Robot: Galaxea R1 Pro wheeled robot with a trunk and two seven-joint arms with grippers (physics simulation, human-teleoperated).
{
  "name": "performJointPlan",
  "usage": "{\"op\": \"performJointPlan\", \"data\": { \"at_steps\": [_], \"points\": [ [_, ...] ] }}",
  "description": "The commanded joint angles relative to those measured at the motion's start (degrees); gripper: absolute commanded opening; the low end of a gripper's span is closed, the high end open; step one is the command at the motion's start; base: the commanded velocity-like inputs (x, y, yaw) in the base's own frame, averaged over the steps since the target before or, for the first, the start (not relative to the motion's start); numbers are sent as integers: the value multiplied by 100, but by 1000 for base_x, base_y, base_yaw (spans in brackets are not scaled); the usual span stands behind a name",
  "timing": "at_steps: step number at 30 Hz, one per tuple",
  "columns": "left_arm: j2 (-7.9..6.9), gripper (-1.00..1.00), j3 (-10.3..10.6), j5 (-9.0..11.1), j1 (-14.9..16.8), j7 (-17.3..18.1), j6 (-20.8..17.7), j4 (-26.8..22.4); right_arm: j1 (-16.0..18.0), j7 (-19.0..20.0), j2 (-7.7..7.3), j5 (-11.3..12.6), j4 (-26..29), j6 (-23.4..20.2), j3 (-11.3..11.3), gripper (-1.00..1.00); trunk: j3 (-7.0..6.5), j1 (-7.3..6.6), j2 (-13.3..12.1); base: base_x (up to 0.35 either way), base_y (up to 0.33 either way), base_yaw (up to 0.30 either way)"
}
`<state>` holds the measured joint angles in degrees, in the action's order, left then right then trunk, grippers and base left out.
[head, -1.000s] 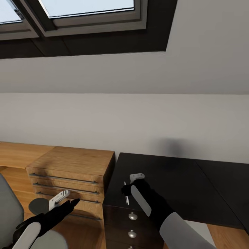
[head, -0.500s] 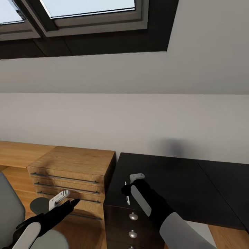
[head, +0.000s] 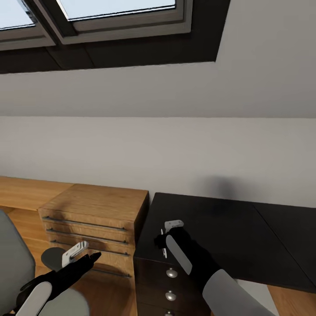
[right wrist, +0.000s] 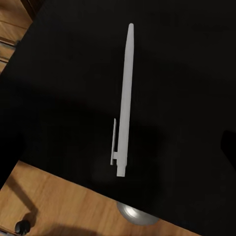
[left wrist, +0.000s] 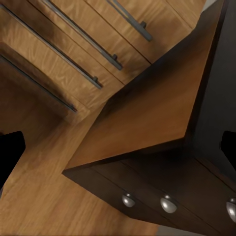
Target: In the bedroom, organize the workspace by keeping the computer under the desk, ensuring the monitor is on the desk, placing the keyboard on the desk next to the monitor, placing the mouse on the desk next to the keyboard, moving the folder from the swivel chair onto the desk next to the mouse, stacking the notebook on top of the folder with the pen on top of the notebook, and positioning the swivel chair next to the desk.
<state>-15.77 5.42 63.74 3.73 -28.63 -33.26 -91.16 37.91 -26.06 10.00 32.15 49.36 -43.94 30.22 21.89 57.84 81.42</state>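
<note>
A slim white pen (right wrist: 123, 98) lies flat on a glossy black top (head: 228, 228), which looks like the desk, close to its left edge. My right gripper (head: 166, 237) hovers just above the pen (head: 163, 248). In the right wrist view that gripper (right wrist: 118, 147) is open, its dark fingers (right wrist: 229, 145) wide to either side and not touching the pen. My left gripper (head: 85, 254) hangs open and empty over the wooden floor, beside the swivel chair's grey padding (head: 13, 263) and black armrest (head: 53, 259).
A light-wood drawer unit (head: 94, 219) with long metal handles stands against the black top's left side. Black drawers with round silver knobs (left wrist: 168, 203) sit under that top. A white wall and sloped roof windows (head: 109, 17) are behind.
The whole head view has shifted a little, so the camera moved. Both arms and the pen keep their places.
</note>
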Motion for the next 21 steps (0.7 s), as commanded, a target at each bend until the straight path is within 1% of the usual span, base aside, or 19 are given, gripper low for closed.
{"op": "performJointPlan", "data": {
  "at_steps": [1,16,21],
  "points": [
    [-5,100,9,60,5,-60,3,-9,6,-54,0,55,4,-9,10,100,26,23,46,0,0,8],
    [-5,100,12,60,5,-64,3,-8,6,-49,0,55,4,-9,10,100,295,352,648,0,0,2],
    [-5,100,12,60,5,-54,3,-8,6,-52,0,55,4,-9,10,100,295,352,648,0,0,0]
  ]
}}
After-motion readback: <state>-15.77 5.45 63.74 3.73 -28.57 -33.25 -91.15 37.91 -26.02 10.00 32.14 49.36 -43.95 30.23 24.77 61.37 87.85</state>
